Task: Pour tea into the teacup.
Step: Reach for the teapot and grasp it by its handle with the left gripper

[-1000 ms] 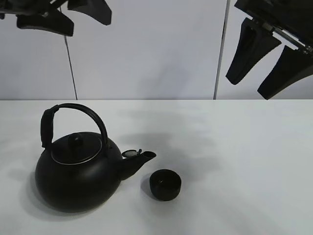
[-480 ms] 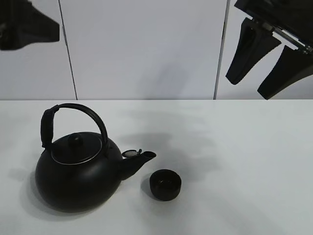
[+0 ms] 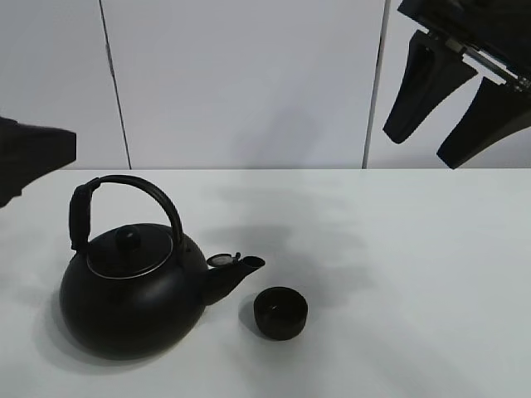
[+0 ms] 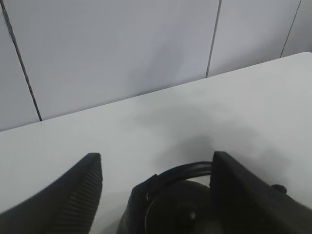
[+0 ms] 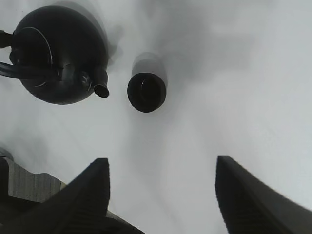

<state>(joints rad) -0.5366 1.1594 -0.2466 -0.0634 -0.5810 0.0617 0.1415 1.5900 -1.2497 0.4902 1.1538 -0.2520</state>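
The small matte-black teacup [image 3: 280,313] stands on the white table just right of the kettle's spout; it also shows in the right wrist view [image 5: 146,91]. The big round black kettle [image 3: 133,294] with arched handle stands upright at the front left. My left gripper [image 3: 37,157] shows only partly at the left edge, level with the handle top. In the left wrist view it [image 4: 157,158] is open, with the kettle handle [image 4: 180,173] below between the fingers. My right gripper [image 3: 452,108] hangs open and empty high at the back right, far from the cup.
The white table [image 3: 415,274] stretches bare to the right of the cup. A pale panelled wall [image 3: 249,83] stands behind the table's back edge.
My left gripper has come down from the top left of the exterior view to the left edge, near the kettle handle's height. Kettle, teacup and right gripper have not moved.
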